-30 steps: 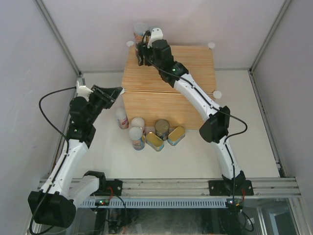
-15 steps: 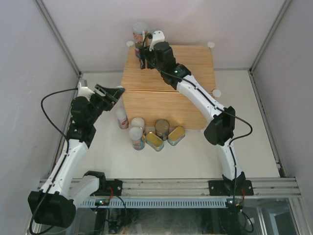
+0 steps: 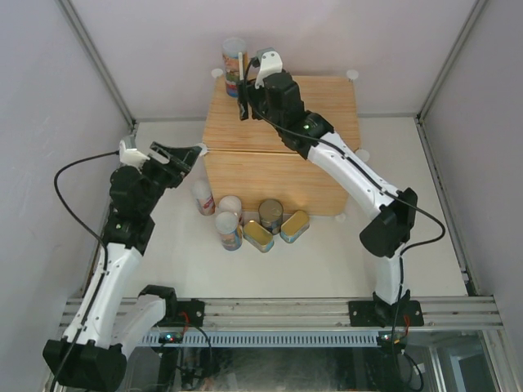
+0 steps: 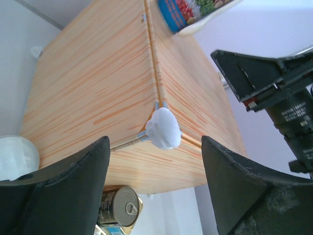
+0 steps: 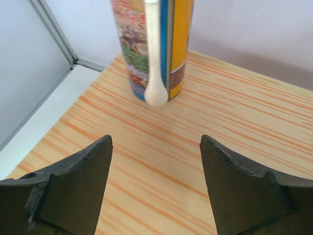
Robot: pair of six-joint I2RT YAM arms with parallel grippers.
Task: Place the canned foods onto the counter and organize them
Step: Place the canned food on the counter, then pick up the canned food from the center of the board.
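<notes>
Lower white bench [image 3: 327, 261]: carries six cans in a cluster just in front of the wood-grain bench [image 3: 319, 102].
Nearest cans: left gold tin [image 3: 258, 237] and right gold tin [image 3: 295, 226], both flat, with a tall white-lidded can [image 3: 229, 230] beside them.
Behind them: dark metal-topped can [image 3: 270, 214] and two more tall cans [image 3: 230, 204] [image 3: 202, 196], close to the cabinet front.
Left end effector [image 3: 192, 155]: jaws spread, gripping nothing, hovering by the white corner connector [image 4: 162, 129].
Right end effector [image 5: 156, 142]: jaws spread and empty, over the wood top, short of the placed can.
Placed can [image 3: 234, 61]: upright at the far left corner of the wood-grain bench.
Progress: by my count one of seven is up and six are left, with arranging not yet begun.
Labels: colourful vegetable picture with blue and yellow bands; no writing is legible.
</notes>
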